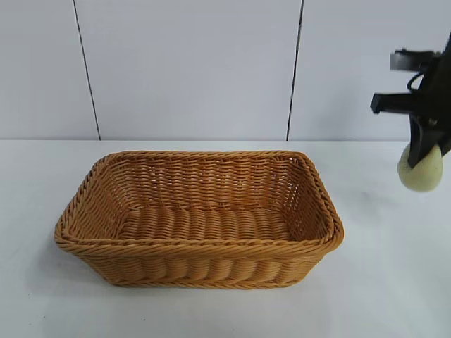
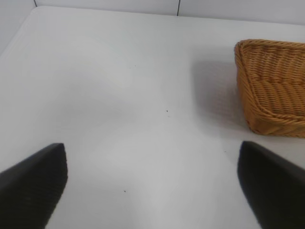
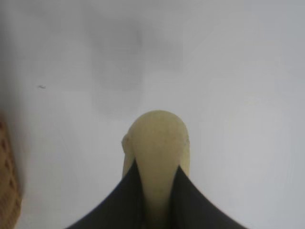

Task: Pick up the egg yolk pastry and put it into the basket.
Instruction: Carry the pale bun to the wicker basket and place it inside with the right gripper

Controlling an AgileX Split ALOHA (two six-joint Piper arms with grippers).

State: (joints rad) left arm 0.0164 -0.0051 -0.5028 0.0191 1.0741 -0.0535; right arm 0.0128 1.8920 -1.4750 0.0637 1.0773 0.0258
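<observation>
Egg yolk pastry (image 1: 421, 171) pinched in right gripper (image 1: 425, 156), airborne right of basket (image 1: 197, 243) rim

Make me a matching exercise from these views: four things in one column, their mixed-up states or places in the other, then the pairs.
1. egg yolk pastry
2. basket
3. left pincer
4. right pincer

A. open above bare table
B. resting on the table, nothing inside
C. shut on a pale lump, at the exterior view's right
D. held clear of the table

Pairs: 1-D, 2-B, 3-A, 4-C
</observation>
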